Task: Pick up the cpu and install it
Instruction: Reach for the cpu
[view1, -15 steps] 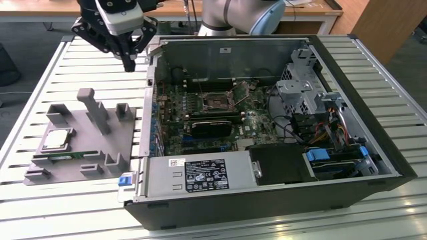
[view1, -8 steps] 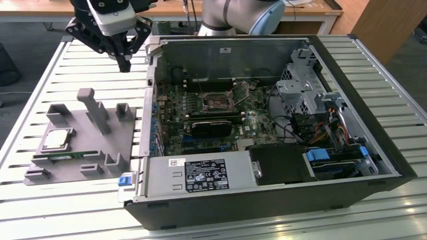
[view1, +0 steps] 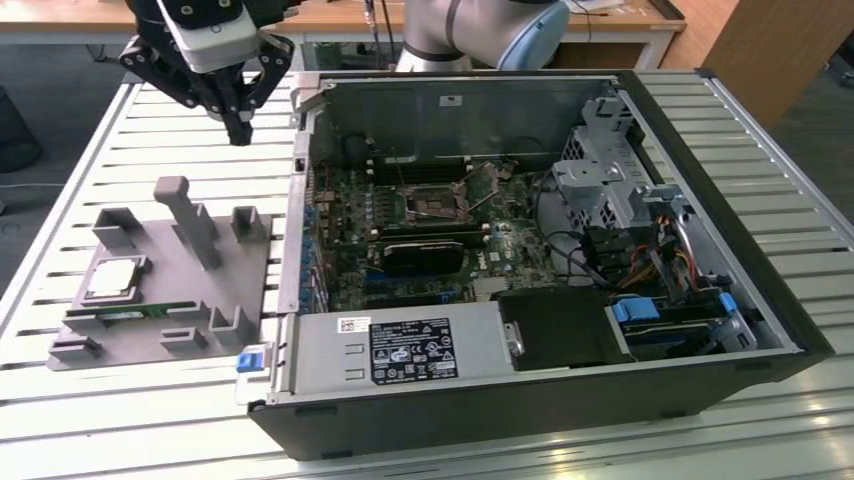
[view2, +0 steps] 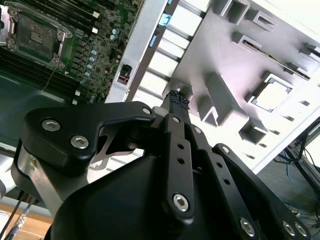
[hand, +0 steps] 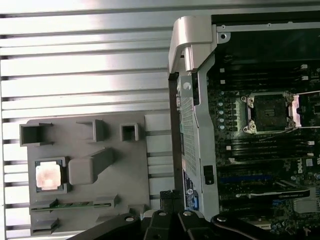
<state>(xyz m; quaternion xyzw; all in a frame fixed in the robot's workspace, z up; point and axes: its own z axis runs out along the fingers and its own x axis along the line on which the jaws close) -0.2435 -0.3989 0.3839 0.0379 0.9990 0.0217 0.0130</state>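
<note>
One arm, black multi-link gripper (view1: 240, 133) hanging over the slatted silver metal table (view1: 80, 180), near the far corner of the open black-and-grey desktop computer case (view1: 441, 115) on the exterior view's left. Fingers look pressed together at the tips with nothing between them; in both wrist views the linkage covers most of the fingers, so just the tips (view2: 177, 98) poke out. Small square cpu with silver-grey metal top (view1: 114, 278) sits flat in a pocket of the grey plastic holder block (view1: 200, 295), well apart from the gripper. Its top plate is what shows (hand: 49, 176); underside and seating are hidden. Long thin green memory stick (view1: 127, 312) lies edge-on in a slot just beside the cpu, mostly sunk in. Square motherboard socket (view1: 434, 203) inside the case is uncovered, its metal frame swung up beside it; can't make out the contacts. Arm above the wrist is cut off in the exterior view.
</note>
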